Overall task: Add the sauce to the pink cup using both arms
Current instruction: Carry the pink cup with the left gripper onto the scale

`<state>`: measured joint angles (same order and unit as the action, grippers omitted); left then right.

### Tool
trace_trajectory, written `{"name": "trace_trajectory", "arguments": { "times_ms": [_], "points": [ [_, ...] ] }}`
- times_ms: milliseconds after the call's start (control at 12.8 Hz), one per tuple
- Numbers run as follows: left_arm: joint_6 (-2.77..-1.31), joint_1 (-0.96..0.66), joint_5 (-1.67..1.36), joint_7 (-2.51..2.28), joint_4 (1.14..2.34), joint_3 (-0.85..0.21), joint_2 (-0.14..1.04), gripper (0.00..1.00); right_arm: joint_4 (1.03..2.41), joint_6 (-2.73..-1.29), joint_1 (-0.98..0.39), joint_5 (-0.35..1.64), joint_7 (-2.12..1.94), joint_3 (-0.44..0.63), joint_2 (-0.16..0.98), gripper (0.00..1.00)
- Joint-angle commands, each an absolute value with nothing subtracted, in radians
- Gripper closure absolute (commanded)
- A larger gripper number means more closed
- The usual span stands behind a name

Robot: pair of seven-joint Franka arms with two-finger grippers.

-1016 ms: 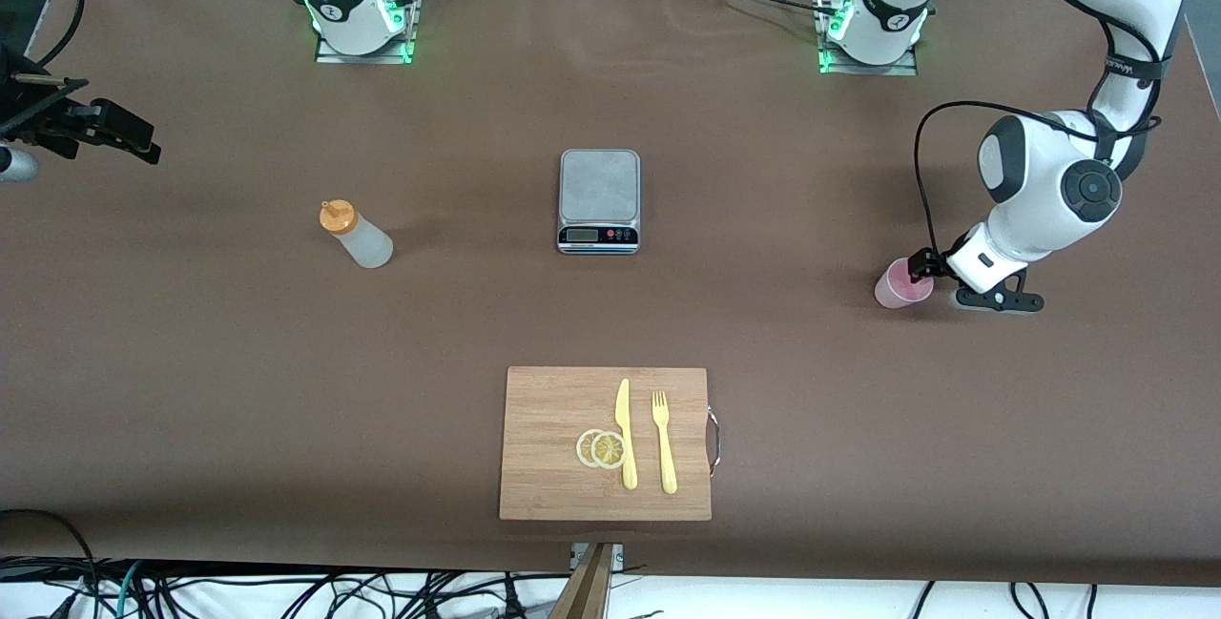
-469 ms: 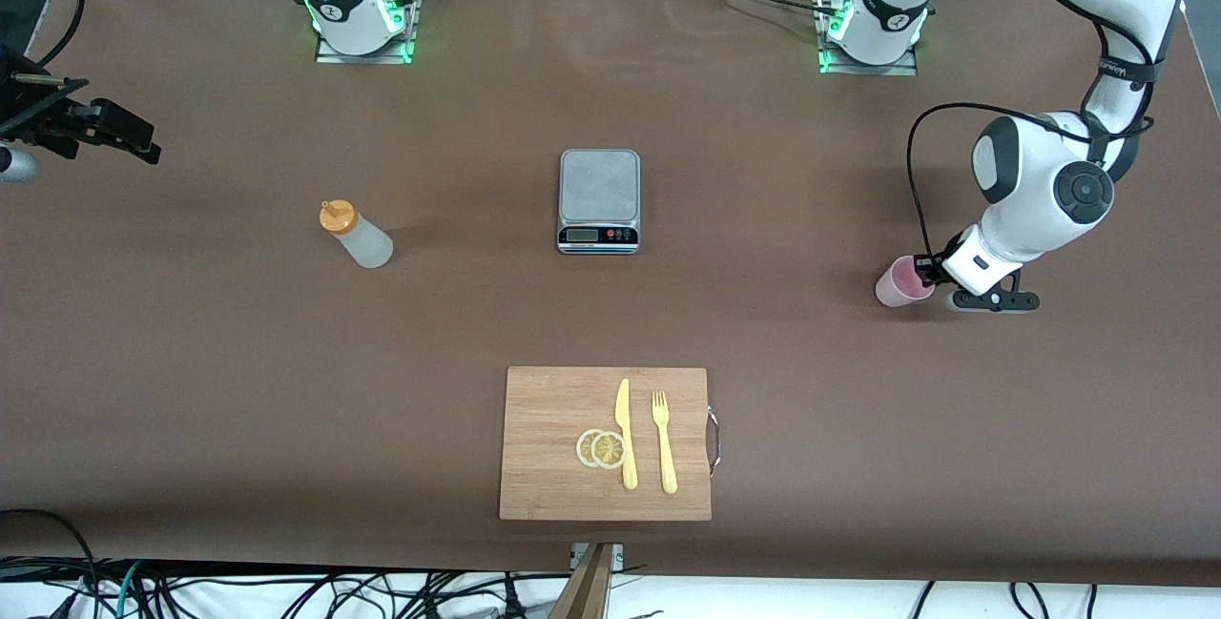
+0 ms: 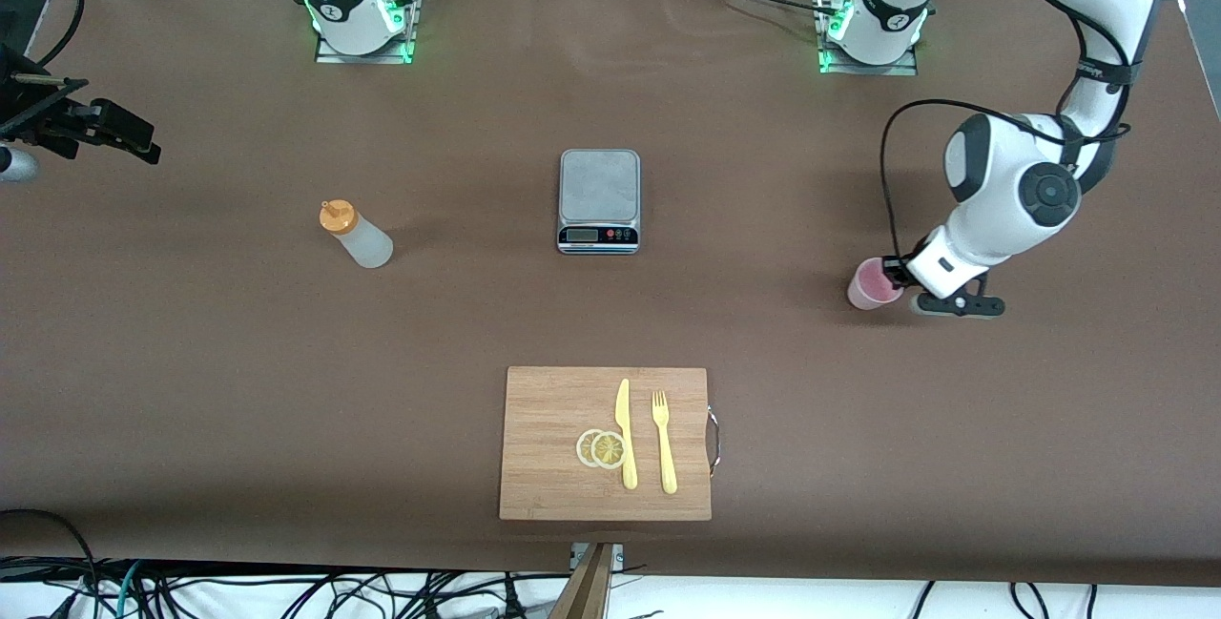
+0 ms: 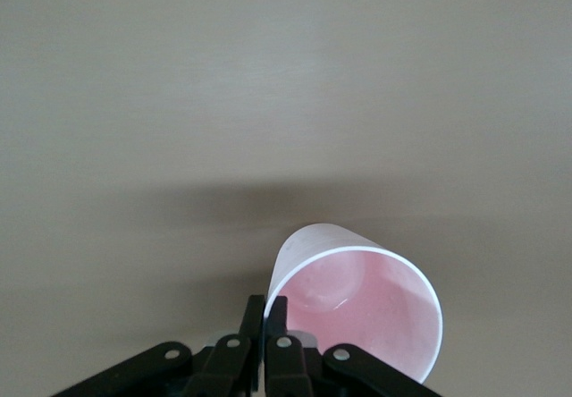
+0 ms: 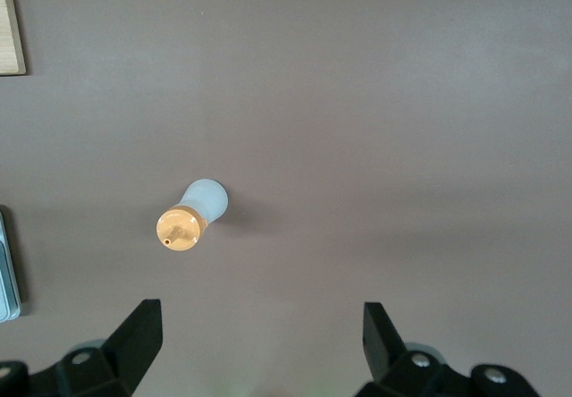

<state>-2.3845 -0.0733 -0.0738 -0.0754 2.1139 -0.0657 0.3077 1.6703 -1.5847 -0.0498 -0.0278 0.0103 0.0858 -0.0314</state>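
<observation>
Left gripper (image 4: 265, 325) pinching pink cup (image 4: 357, 308) by its thin rim: light, springy, tippy. Right gripper (image 5: 259, 325) spread wide above sauce (image 5: 192, 216); best squeezed mid-body.

Translucent plastic pink cup (image 3: 871, 284), matt brown table (image 3: 191, 361), wooden board (image 3: 553, 447), brushed-metal scale (image 3: 599, 185)

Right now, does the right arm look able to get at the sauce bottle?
Probably yes. The right gripper hangs open above the table, and the sauce bottle stands alone with bare table around it. Nothing stands in the way.
</observation>
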Motion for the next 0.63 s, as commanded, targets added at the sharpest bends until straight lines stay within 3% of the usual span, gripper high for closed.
{"name": "trace_trajectory", "arguments": {
  "times_ms": [0,313,547],
  "points": [
    [-2.333,-0.109,-0.094,-0.297,2.071,-0.185,0.291,1.0,1.651,-1.569,-0.051,-0.025,0.002,0.087,-0.028,0.01],
    [-2.332,-0.135,-0.094,-0.448,2.057,-0.368,0.293,1.0,1.651,-1.572,-0.051,-0.023,-0.002,0.092,-0.026,0.01],
    [-2.333,-0.233,-0.095,-0.625,2.028,-0.402,0.305,1.0,1.651,-1.572,-0.051,-0.018,-0.002,0.092,-0.028,0.01]
  ]
}}
